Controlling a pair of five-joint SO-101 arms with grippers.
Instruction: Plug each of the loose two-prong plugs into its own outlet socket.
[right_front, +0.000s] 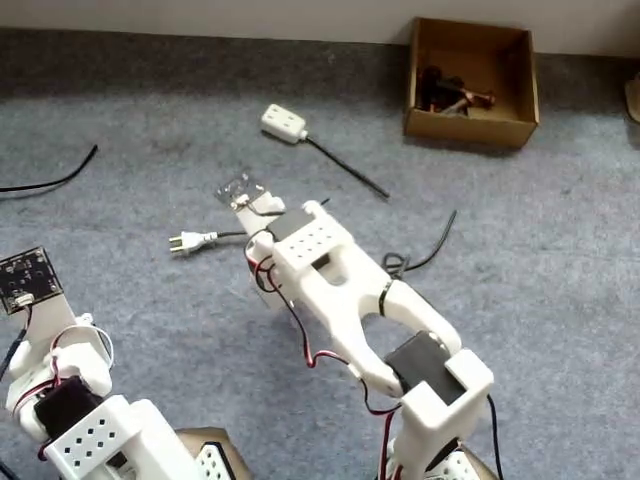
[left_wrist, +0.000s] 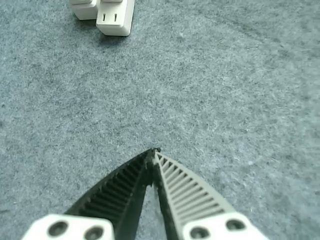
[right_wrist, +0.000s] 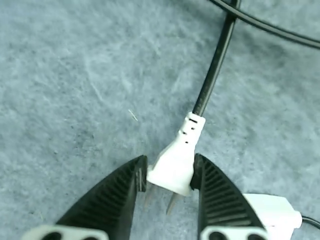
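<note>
closely, in the right claw (right_wrist: 170, 159): narrow, clamped on the white plug (right_wrist: 181, 145) over the grey carpet (right_wrist: 75, 75). prongs aimed back at the wrist, cord leading away along the plug's long axis. just beside one finger, a white socket block (right_wrist: 270, 212); probably calls for turning the plug first. farther off, left claw (left_wrist: 152, 152) pinched shut, empty, sockets (left_wrist: 116, 17) well ahead.

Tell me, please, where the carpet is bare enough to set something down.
Bare grey carpet lies between the brown cardboard box and the curled black cable; more between the white socket block and the far-left black cable. Crowded: around the right tool and its white two-prong plug.
</note>
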